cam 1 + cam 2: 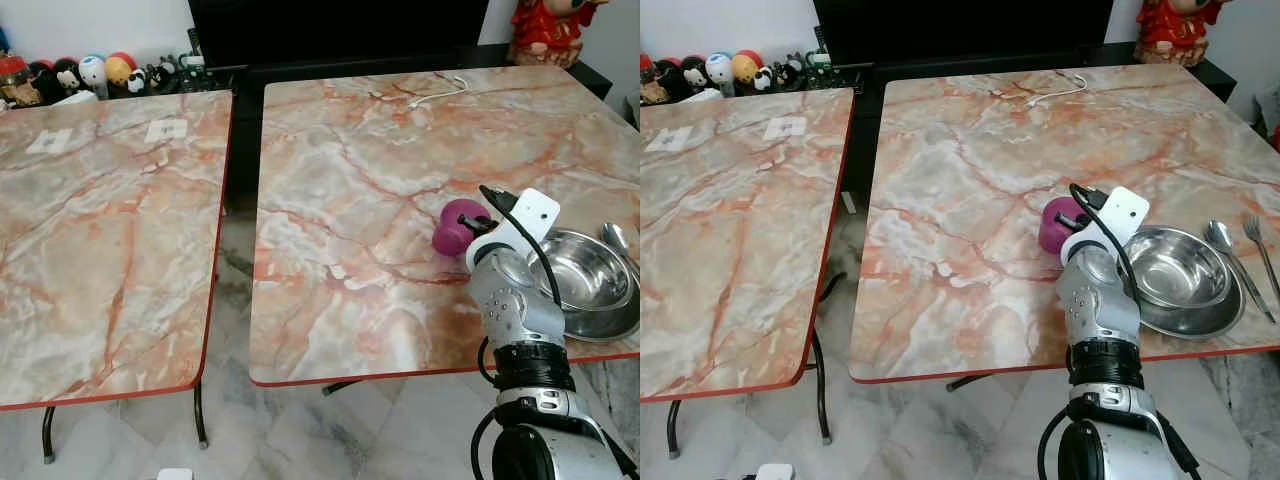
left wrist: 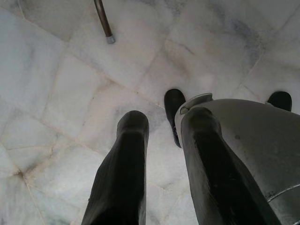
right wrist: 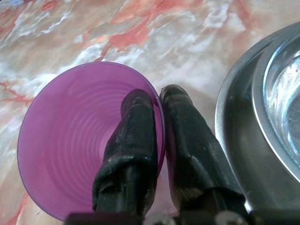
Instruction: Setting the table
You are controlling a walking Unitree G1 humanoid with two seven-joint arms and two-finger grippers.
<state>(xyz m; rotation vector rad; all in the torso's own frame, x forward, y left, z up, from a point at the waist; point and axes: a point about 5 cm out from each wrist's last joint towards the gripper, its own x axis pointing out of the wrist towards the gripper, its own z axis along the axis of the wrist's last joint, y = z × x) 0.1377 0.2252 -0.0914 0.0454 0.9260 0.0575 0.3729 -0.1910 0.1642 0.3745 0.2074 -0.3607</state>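
Purple cup (image 3: pixel 84 140): on the right-hand worktop (image 1: pixel 400 180), toward its near right part, just left of the steel bowl (image 1: pixel 580 275). Held at the rim by the right claw (image 3: pixel 159 98), 1 finger inside the wall, 1 outside, closed down to the thickness of the wall. Upright or tilted: tilted, with its mouth turned toward the wrist.

Steel bowl: nested in or on a second steel dish at the near right edge. 2 pieces of cutlery (image 1: pixel 1240 245), a spoon and a fork, just right of the bowl.

Step in hand, as judged: placing the cup at the setting beside the bowl.

Procedure for a clean placement:
1. Keep the pinch firm; a thin rim grip allows the cup to swing.
2. Bring the base flat onto the marble before opening.
3. Leave a gap to the bowl rim; contact there could tip the cup.
4. Open only slightly, then lift straight up so the inner finger clears the wall without dragging.

Left claw (image 2: pixel 159 136): hanging idle over the tiled floor (image 2: pixel 61 84), fingers parted, holding nothing.

Left-hand worktop (image 1: pixel 100 230): set apart by a gap, carrying 2 small white cards (image 1: pixel 165 129) near its far edge.
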